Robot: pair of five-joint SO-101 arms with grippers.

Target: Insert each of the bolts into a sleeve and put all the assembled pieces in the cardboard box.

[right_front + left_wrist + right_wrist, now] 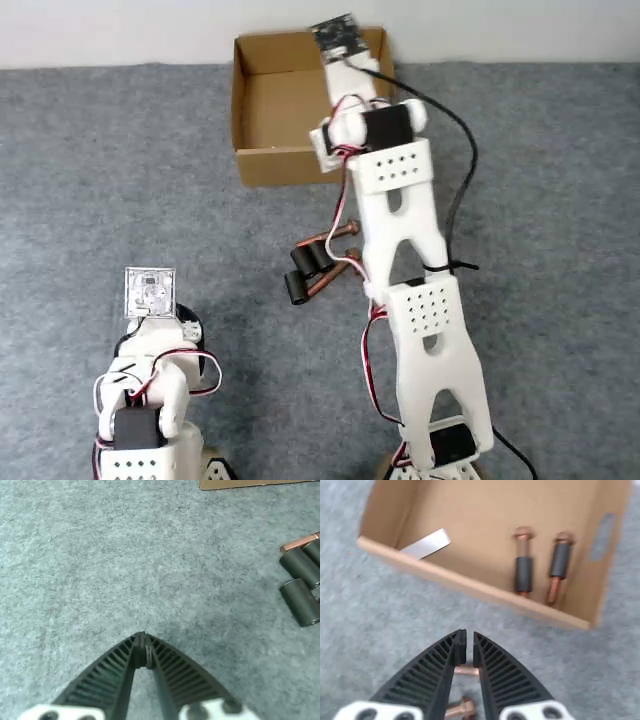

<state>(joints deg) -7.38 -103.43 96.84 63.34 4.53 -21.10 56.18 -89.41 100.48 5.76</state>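
Grey carpet [120,180] covered the whole table, with a pale wall behind it. The right arm [400,230] stretched from the near edge up to the cardboard box [280,167], which stood open at the far side. The left arm [150,400] sat folded at the near left corner, well apart from the box.

The right gripper [468,642] hung over the carpet just outside the box's low wall, its jaws parted by a slim gap. A copper shank [466,670] showed through that gap. It seemed to lie on the carpet below rather than in the grip, though the blur left that unsure. The left gripper [143,647] pointed down at bare carpet with its jaws pressed together on nothing.

Two assembled pieces [523,565] lay side by side on the box floor, each a copper bolt wearing a black sleeve. Between the arms, loose black sleeves [298,287] and copper bolts [335,238] lay bunched together on the carpet, partly under the right arm. A pale strip [425,545] lay in the box's other corner.
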